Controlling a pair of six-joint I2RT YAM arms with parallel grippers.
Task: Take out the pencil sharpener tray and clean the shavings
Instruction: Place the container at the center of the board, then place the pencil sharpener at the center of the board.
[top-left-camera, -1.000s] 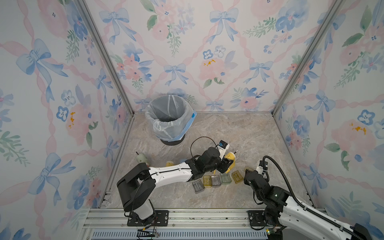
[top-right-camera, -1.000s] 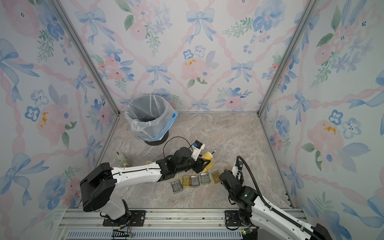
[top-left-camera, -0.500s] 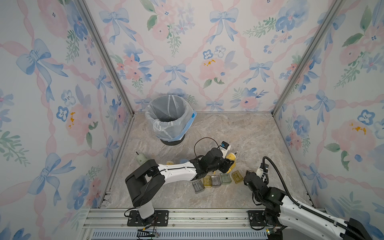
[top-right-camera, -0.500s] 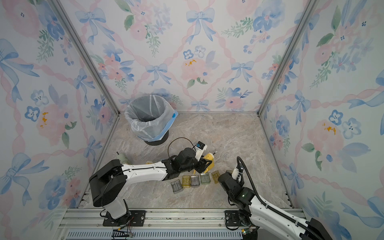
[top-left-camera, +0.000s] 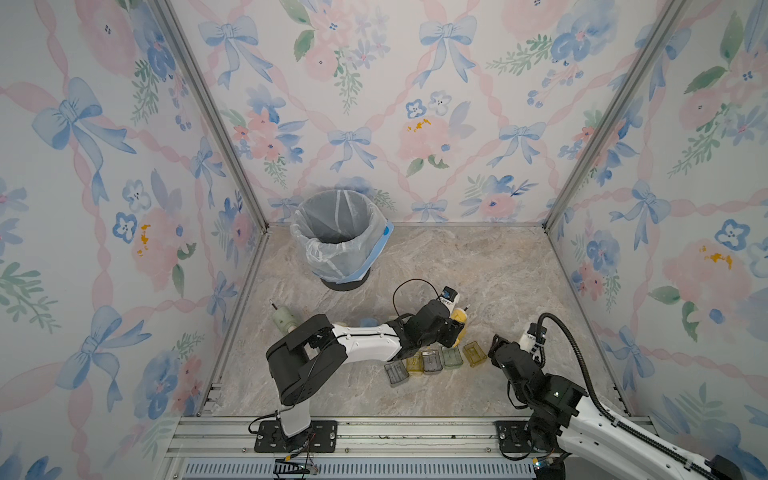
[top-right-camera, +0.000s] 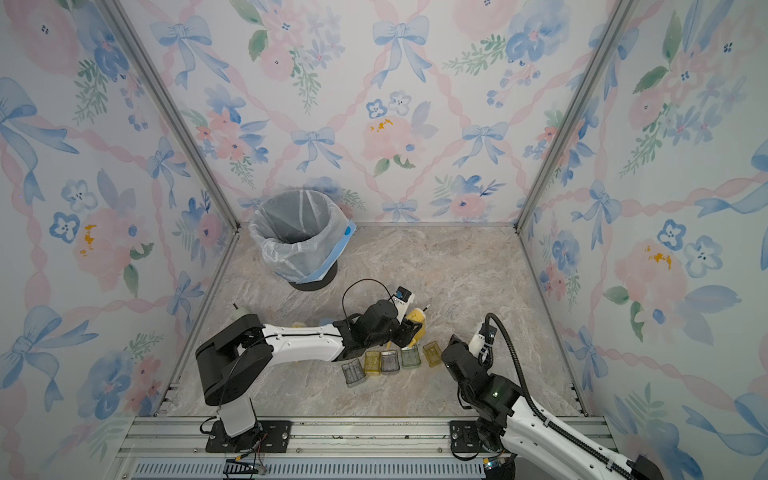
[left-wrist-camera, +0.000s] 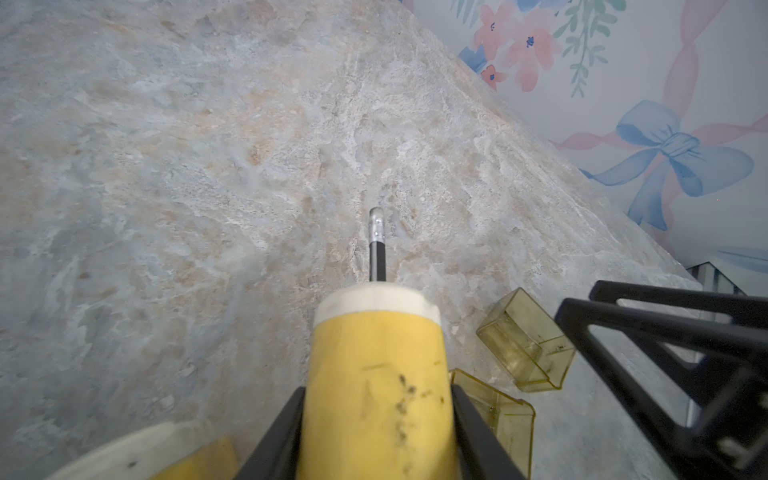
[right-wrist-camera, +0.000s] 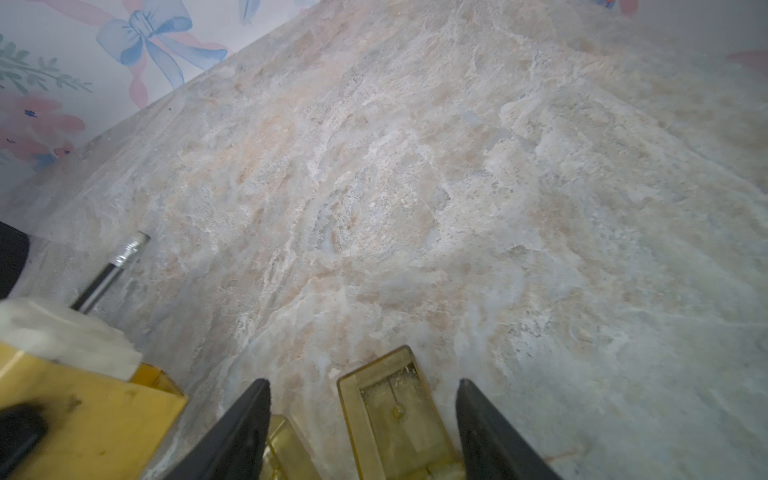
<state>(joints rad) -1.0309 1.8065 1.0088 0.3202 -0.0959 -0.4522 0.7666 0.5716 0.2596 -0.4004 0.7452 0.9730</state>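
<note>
The left claw (left-wrist-camera: 376, 401) is clamping the yellow cylindrical plastic pencil sharpener (left-wrist-camera: 376, 357) by its sides, with black fingers (left-wrist-camera: 282, 432) pressing on both flanks. The sharpener is wearing a white cap at its far end. A black pencil with silver ferrule (left-wrist-camera: 377, 249) is sticking out of that cap, pointing away over the surface. Dark smudges are showing on the yellow body.

The right claw (right-wrist-camera: 361, 388) is standing open. Its two black fingers (right-wrist-camera: 249, 415) are straddling a yellow translucent rectangular plastic tray (right-wrist-camera: 390, 415), with a gap showing on each side and no contact visible. That tray is lying flat on the marble-patterned surface (right-wrist-camera: 457, 187), open side up, with a few bits of debris sitting inside. A second olive-yellow translucent tray (right-wrist-camera: 286, 449) is lying just beside it, towards the sharpener.

In a top view the trays are forming a row of five trays (top-left-camera: 431, 360) in front of the left claw, and the straddled one is sitting just beyond the row's right end, under the right claw. Further out, a grey bin lined with a clear bag (top-left-camera: 332, 257) is standing near the back left corner, well apart from the row. A pale green cylindrical sharpener (top-left-camera: 282, 319) is sitting by the left wall.
</note>
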